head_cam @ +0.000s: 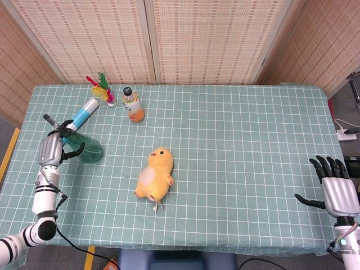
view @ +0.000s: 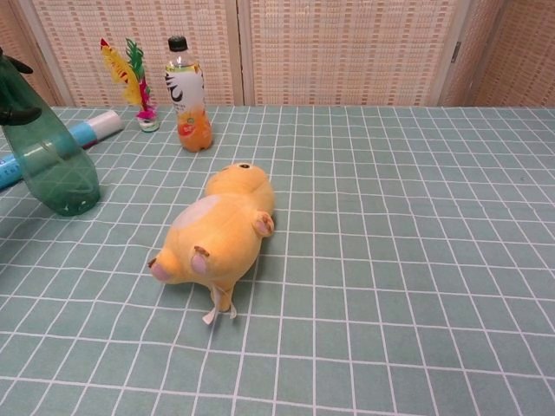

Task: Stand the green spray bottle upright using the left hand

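Note:
The green spray bottle [head_cam: 90,151] stands on its base at the table's left side, leaning slightly to the left; in the chest view the bottle [view: 56,169] is cut off by the left edge. My left hand [head_cam: 50,149] is beside it on the left, with dark fingers [view: 17,113] wrapped around the bottle's neck below the black spray head. My right hand [head_cam: 339,191] hangs off the table's front right corner, fingers spread and holding nothing.
A yellow plush duck [head_cam: 156,174] lies mid-table. An orange drink bottle [head_cam: 133,105] and a feathered shuttlecock [head_cam: 103,90] stand at the back left. A blue-and-white tube [head_cam: 84,111] lies just behind the spray bottle.

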